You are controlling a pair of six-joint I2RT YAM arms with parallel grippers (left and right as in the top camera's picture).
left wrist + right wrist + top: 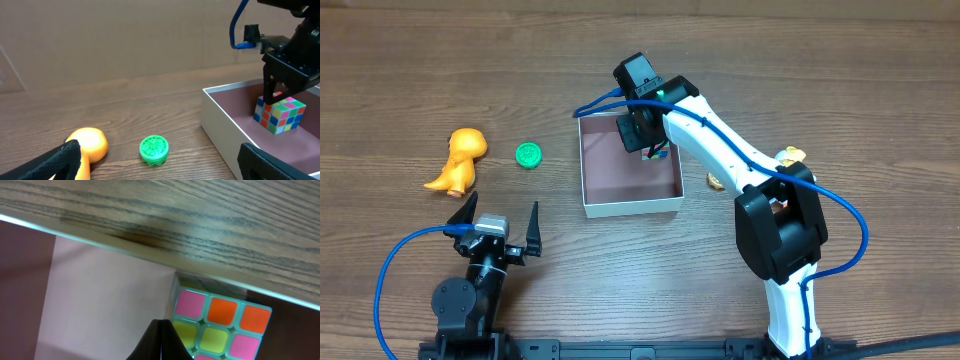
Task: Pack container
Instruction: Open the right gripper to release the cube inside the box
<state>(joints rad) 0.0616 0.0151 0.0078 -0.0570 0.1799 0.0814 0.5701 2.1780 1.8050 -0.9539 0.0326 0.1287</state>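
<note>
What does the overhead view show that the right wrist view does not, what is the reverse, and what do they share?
Only overhead: the orange dinosaur, the green disc and the left gripper, which is open. Only right wrist: the puzzle cube with its pink, orange and yellow squares up close. Both: the box and the wooden table.

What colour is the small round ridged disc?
The small round ridged disc is green; left wrist view shows it best.
</note>
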